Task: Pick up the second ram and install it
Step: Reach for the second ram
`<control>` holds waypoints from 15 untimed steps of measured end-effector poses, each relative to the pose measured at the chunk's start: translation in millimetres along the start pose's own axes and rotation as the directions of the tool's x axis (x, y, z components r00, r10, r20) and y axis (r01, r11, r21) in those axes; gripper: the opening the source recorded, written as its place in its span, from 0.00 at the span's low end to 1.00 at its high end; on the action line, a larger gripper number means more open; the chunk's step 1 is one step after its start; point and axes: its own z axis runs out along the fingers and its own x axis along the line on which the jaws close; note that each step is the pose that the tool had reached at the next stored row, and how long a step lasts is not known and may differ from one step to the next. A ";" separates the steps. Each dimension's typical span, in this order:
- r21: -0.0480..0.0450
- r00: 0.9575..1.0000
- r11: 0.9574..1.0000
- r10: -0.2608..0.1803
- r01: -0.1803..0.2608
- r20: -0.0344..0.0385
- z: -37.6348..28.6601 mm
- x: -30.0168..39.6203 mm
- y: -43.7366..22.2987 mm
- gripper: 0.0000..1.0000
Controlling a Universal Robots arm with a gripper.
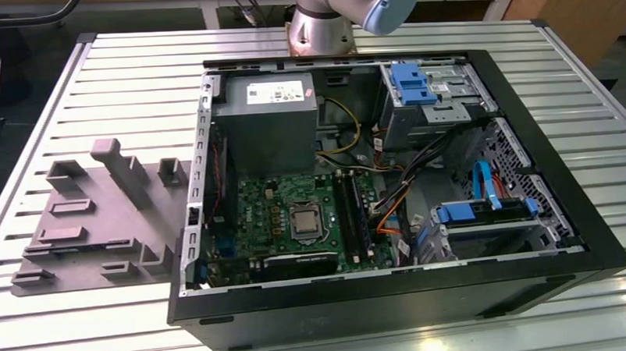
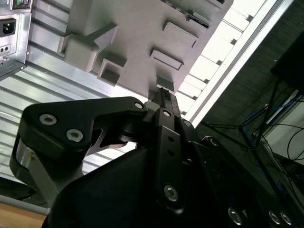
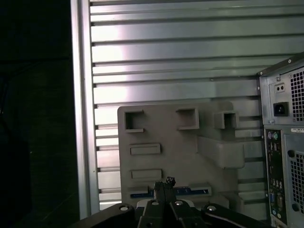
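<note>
While the arm is holding its claw (image 3: 164, 182) over the grey tray (image 3: 185, 159), we are seeing its fingers drawn narrow, close together with nothing gripped between them. The second ram (image 3: 192, 191) is lying flat in a long slot of the tray, and in the first wrist view the fingertips are hanging over its middle; they are not touching it. In the exterior view the tray is resting on the slatted surface (image 1: 132, 80), at the exterior view's left of the open computer case (image 1: 401, 301), whose green board (image 1: 278, 216) is facing up
</note>
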 end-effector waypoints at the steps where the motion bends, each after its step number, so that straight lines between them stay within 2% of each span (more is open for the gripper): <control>1: 0.000 1.000 1.000 0.000 0.000 0.000 0.3 0.5 -0.4 0.11; 15: 0.000 1.000 1.000 0.000 0.000 0.000 8.7 2.2 -8.6 0.11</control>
